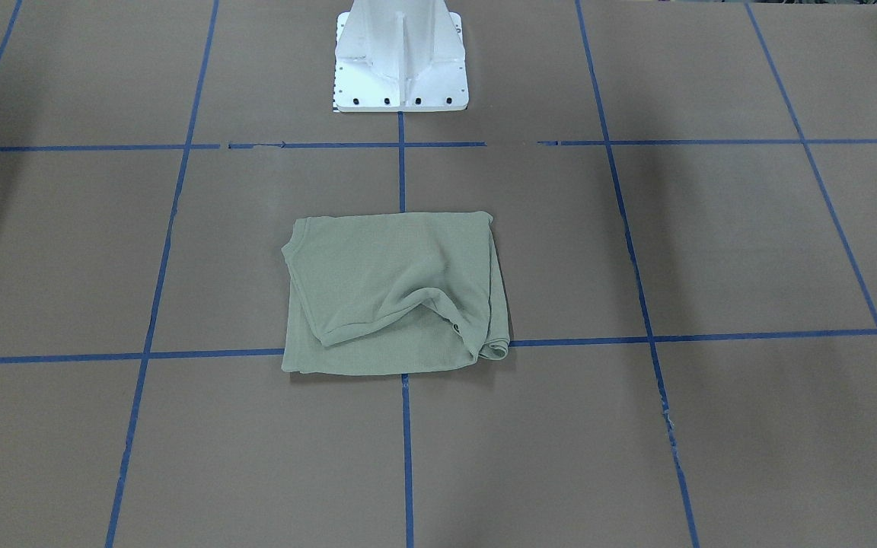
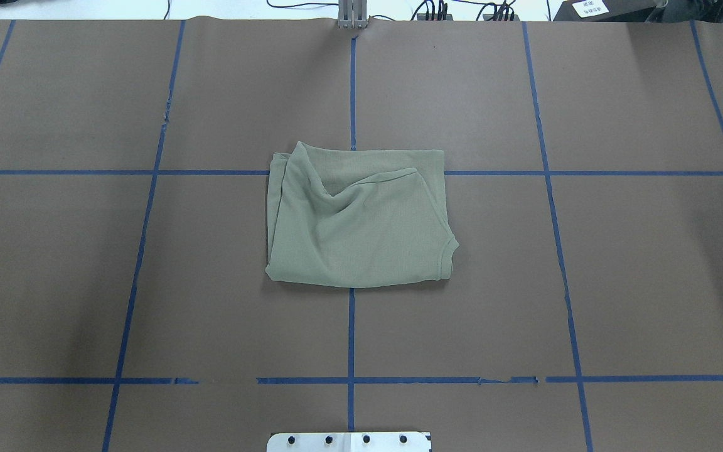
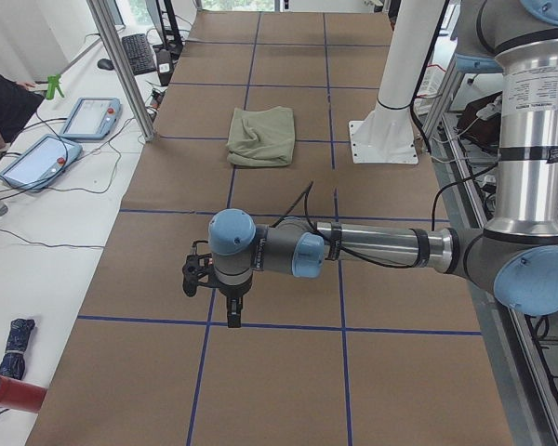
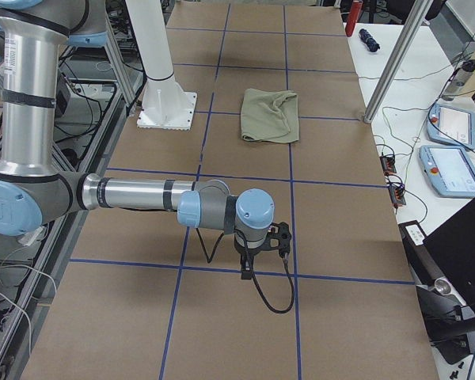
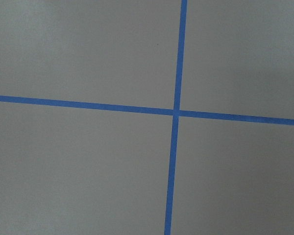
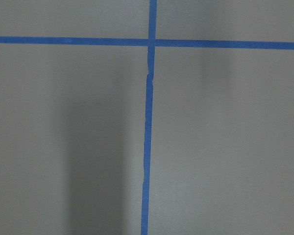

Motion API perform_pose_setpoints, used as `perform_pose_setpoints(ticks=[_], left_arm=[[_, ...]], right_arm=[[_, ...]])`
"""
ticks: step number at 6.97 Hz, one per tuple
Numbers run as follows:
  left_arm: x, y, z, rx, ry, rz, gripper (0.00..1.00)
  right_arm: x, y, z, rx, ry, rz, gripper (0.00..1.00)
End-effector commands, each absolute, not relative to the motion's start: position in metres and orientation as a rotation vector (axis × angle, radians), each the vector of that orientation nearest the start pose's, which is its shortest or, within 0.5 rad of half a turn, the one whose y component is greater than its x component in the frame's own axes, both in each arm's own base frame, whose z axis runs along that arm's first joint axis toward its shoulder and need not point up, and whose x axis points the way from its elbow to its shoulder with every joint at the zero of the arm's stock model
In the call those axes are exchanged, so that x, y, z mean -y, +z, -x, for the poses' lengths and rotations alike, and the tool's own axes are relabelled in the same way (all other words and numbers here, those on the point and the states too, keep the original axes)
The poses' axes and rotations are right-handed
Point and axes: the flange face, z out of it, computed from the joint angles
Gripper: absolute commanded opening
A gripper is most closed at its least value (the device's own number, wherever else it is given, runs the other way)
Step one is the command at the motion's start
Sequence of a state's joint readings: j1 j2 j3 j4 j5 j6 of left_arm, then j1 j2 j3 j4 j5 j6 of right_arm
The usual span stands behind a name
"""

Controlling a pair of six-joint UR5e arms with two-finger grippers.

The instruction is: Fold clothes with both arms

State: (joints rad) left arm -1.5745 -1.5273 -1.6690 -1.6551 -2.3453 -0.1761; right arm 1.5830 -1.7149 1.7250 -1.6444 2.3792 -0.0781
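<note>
Shirt (image 2: 358, 220) is laid folded at the middle of the table (image 2: 85, 282), well apart from left gripper (image 3: 231, 308) and right gripper (image 4: 245, 266), whose width cannot be told. Its bumpy top flap could be pulled open if grabbed.

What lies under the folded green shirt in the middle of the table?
The shirt lies on the brown table cover. Blue tape lines run under it from all four sides; their crossing is covered. Whether anything else lies beneath cannot be seen.

Sage-green shirt (image 2: 361, 220), blue-gridded brown table (image 2: 619, 282)
</note>
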Motion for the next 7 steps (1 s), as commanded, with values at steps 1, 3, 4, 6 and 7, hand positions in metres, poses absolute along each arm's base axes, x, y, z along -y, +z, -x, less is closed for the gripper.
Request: perform_pose_setpoints(ticks=[1,3,4,6,7], left_arm=[[0.4826,0.6204,0.0651,-0.782,-0.111,-0.071,1.0],[0.484,0.6193,0.0653,-0.779,-0.107,-0.074,1.0],[0.4846,0.6193,0.0653,-0.779,-0.107,-0.074,1.0],[0.4839,0.6208,0.0653,-0.779,-0.108,-0.071,1.0],[0.4832,0.6216,0.0653,-0.779,-0.109,-0.07,1.0]], right_arm=[[0.4264,0.6522,-0.0663,0.813,-0.038,0.02,1.0],[0.4299,0.6501,-0.0669,0.815,-0.117,-0.02,1.0],[0.4256,0.6544,-0.0688,0.815,-0.191,-0.047,1.0],[0.4266,0.6562,-0.0742,0.803,-0.132,-0.028,1.0],[0.4294,0.6513,-0.0744,0.8,0.026,0.029,1.0]])
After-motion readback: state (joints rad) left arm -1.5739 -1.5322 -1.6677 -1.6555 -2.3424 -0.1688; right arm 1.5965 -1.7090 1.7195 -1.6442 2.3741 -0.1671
